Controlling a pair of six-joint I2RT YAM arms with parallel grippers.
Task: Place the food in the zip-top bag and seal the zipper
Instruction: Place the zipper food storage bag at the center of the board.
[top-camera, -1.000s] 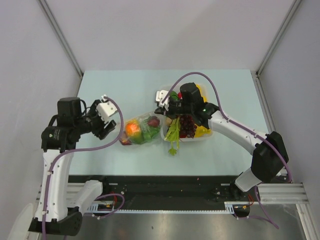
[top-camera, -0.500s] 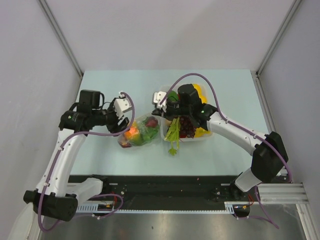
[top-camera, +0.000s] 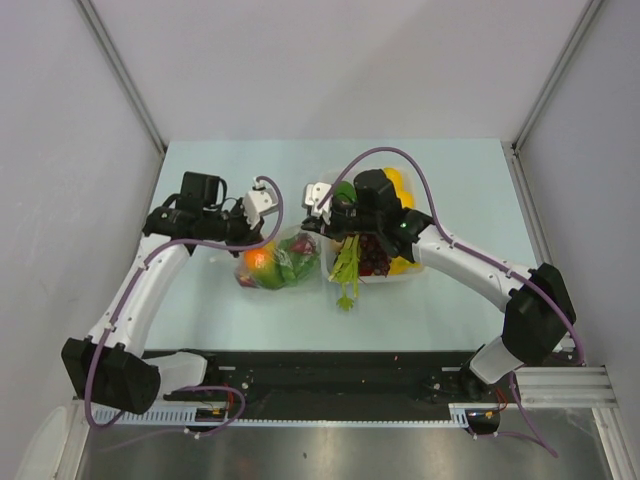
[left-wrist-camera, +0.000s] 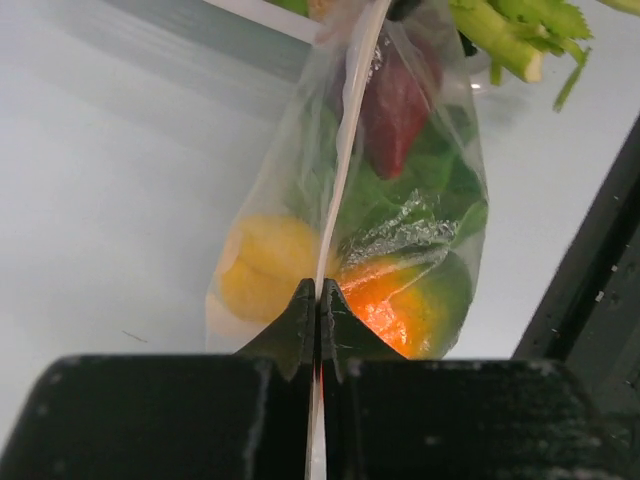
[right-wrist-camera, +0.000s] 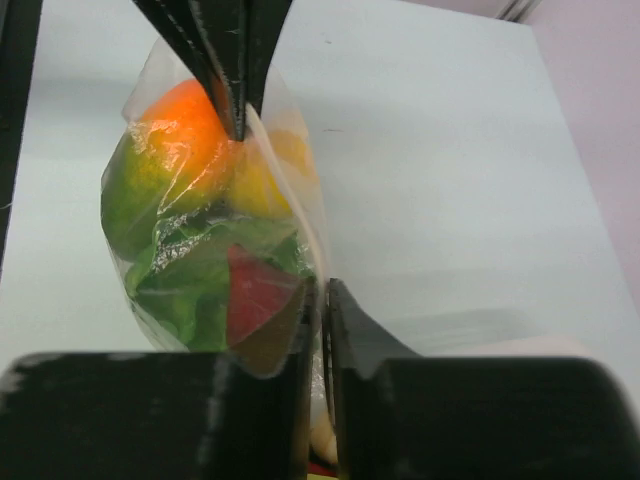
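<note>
The zip-top bag (top-camera: 278, 262) lies left of the tray, stretched between both grippers. Through its clear wall I see food: a yellow fruit (left-wrist-camera: 262, 268), an orange piece (left-wrist-camera: 392, 300), green lettuce (left-wrist-camera: 410, 190) and a red piece (left-wrist-camera: 398, 100). My left gripper (top-camera: 258, 235) is shut on the zipper (left-wrist-camera: 348, 150) at the bag's left end. My right gripper (top-camera: 312, 228) pinches the same rim at the right end, jaws nearly together round it (right-wrist-camera: 322, 290). The left fingers (right-wrist-camera: 235, 60) show at the bag's far end in the right wrist view.
A white tray (top-camera: 405, 277) right of the bag holds purple grapes (top-camera: 372, 250) and yellow pieces (top-camera: 402, 263). A green leafy stalk (top-camera: 347, 268) hangs over the tray's near-left edge. The black rail runs along the table's near edge.
My left arm swung right to the bag's left end and its jaws closed on the zipper. The right gripper stayed at the bag's right end.
</note>
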